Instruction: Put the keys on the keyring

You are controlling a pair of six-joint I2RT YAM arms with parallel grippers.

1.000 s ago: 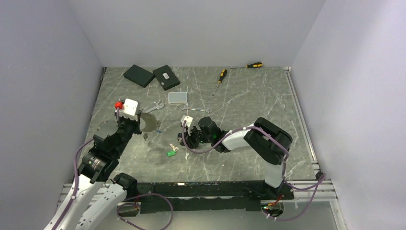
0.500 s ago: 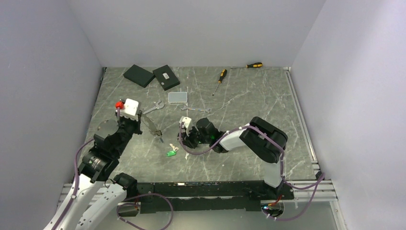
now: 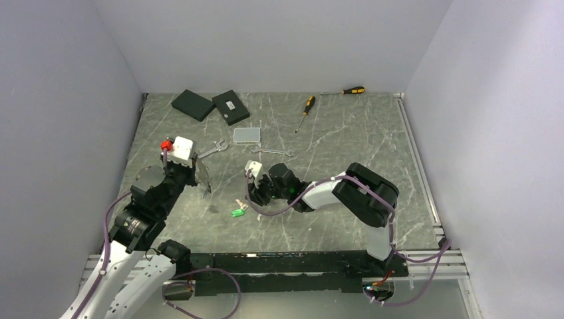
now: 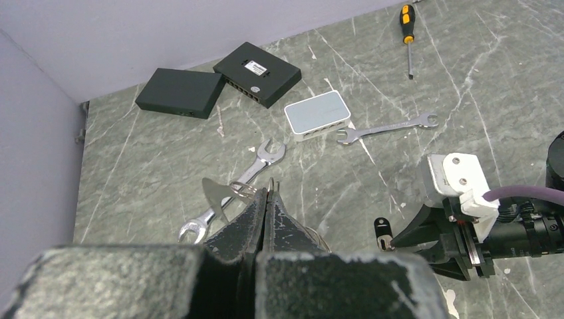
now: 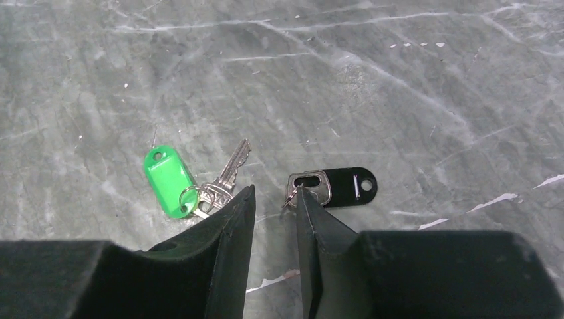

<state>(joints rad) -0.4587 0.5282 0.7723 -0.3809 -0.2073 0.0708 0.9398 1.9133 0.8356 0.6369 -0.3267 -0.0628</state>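
Right gripper (image 5: 274, 193) parted, empty; black-tagged metal key (image 5: 332, 188) against one fingertip, green-tagged metal key (image 5: 193, 186) beside other. Left gripper (image 4: 267, 193) clamping thin silvery wire keyring (image 4: 238, 187).

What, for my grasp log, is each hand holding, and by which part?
Left hand: the keyring, pinched by its wire at the fingertips. Right hand: nothing evident; jaws apart beside the black-tagged key.

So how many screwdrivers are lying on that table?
2. The far screwdriver lies by the back wall; the nearer screwdriver lies left of it. Others may be hidden.
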